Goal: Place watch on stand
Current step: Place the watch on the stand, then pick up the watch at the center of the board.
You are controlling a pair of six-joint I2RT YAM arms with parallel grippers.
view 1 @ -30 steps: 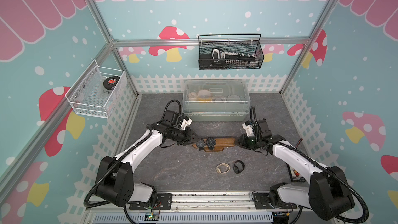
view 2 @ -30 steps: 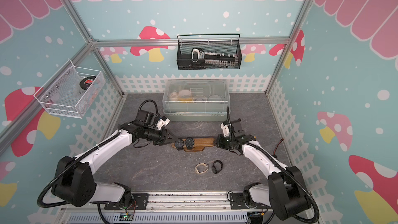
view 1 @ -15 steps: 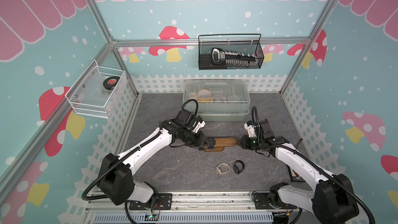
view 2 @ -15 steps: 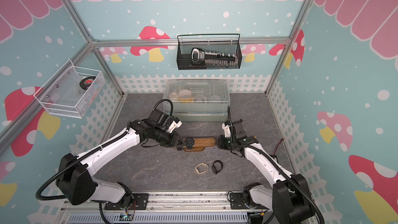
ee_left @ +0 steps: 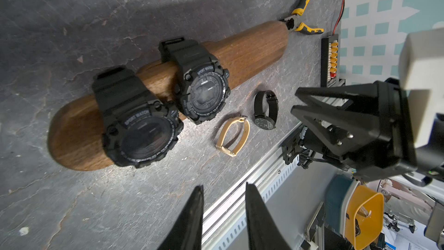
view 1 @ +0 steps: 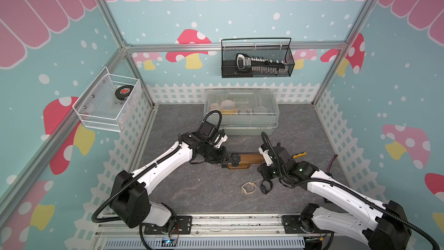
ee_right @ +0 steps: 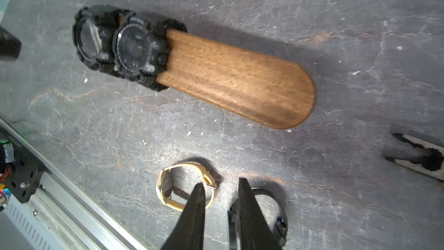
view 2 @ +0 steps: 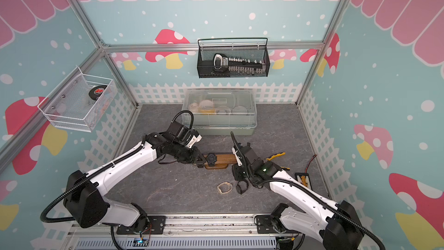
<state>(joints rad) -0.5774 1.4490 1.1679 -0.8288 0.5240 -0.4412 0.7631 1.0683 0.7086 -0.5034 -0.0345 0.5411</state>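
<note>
Two chunky black sport watches (ee_left: 204, 90) wrap the long brown wooden stand (ee_left: 254, 46) on the grey counter (ee_left: 120, 200); the left pincer (ee_left: 224, 186) hangs nearby, slightly spread, empty; the right pincer (ee_right: 221, 182), also parted and empty, hangs by a tan watch (ee_right: 165, 186).

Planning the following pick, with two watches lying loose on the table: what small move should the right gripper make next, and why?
Probably shift the right gripper over the small black wristwatch and lower onto its band. Its open jaws hang above the gap between that watch and the gold wristwatch, holding nothing, and the wooden stand has free room beside two black sport watches.
</note>
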